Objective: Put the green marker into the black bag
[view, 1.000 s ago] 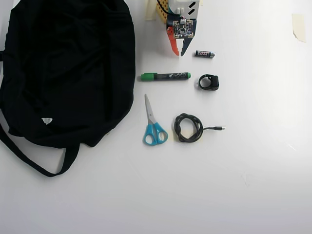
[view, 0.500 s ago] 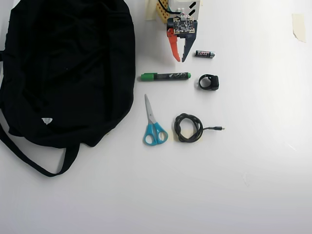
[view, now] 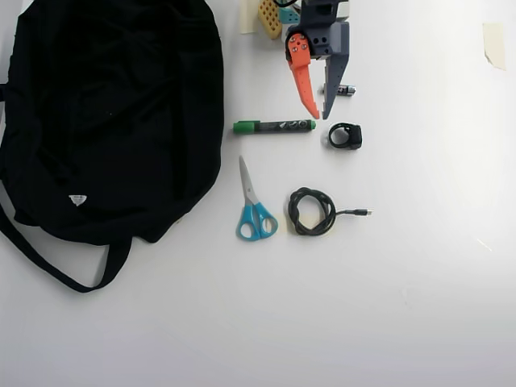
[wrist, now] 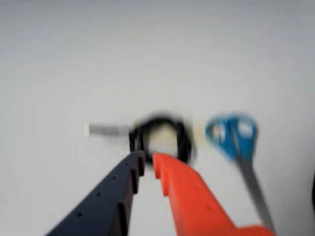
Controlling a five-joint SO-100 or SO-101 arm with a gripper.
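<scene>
Overhead view: the slim green marker [view: 274, 126], with bright green cap and dark lettered barrel, lies flat and horizontal on the white surface [view: 419, 282] just above centre frame, near the right edge of the large soft black fabric bag [view: 113, 113] that fills the upper left. The two-finger gripper [view: 319, 115] enters from the top edge and points down-frame, its orange finger and dark finger shut, holding nothing; the tips hang just above the marker's right end, apart from it as far as can be judged. A small black battery [view: 345, 89] sits partly hidden beside the dark finger, a black ring-shaped clip [view: 345, 135] lies just right of the marker, and blue-handled scissors [view: 255, 205] and a coiled black cable [view: 312, 211] lie lower, well apart from the bag. Wrist view (blurred): the fingers [wrist: 162, 182] converge toward the coiled cable, with the scissors at right; the marker is not visible here. The step in hand appears to be raising the shut gripper and tilting it up; nothing has yet been grasped. The next move likely keeps the fingers shut and tilts the gripper up further, away from the objects.
</scene>
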